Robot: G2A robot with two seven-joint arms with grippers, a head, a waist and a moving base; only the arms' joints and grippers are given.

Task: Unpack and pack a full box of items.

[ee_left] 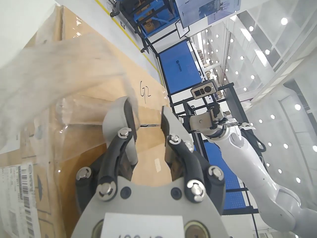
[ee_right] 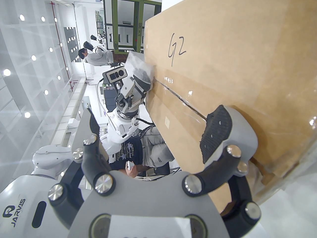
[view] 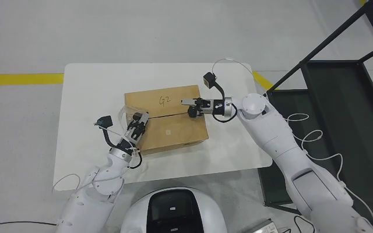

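A brown cardboard box [view: 169,122] marked "G2" lies shut on the white table [view: 233,145]. My left gripper [view: 138,123] sits at the box's left end by the top seam; in the left wrist view its fingers [ee_left: 128,117] stand slightly apart. A peeled strip of clear tape [ee_left: 62,75] rises from the seam and clings to one finger. My right gripper [view: 194,108] is at the box's right end, wide open [ee_right: 153,113]. One pad [ee_right: 215,134] rests on the box top [ee_right: 223,50] near the seam; the other finger is up in the air above the box. The right wrist view also shows the left gripper [ee_right: 142,80] under the tape [ee_right: 135,61].
A black metal rack [view: 332,93] stands right of the table. A yellow floor line [view: 29,78] runs behind it. A shipping label [ee_left: 19,187] is stuck on the box's left end. Bare table surrounds the box on all sides.
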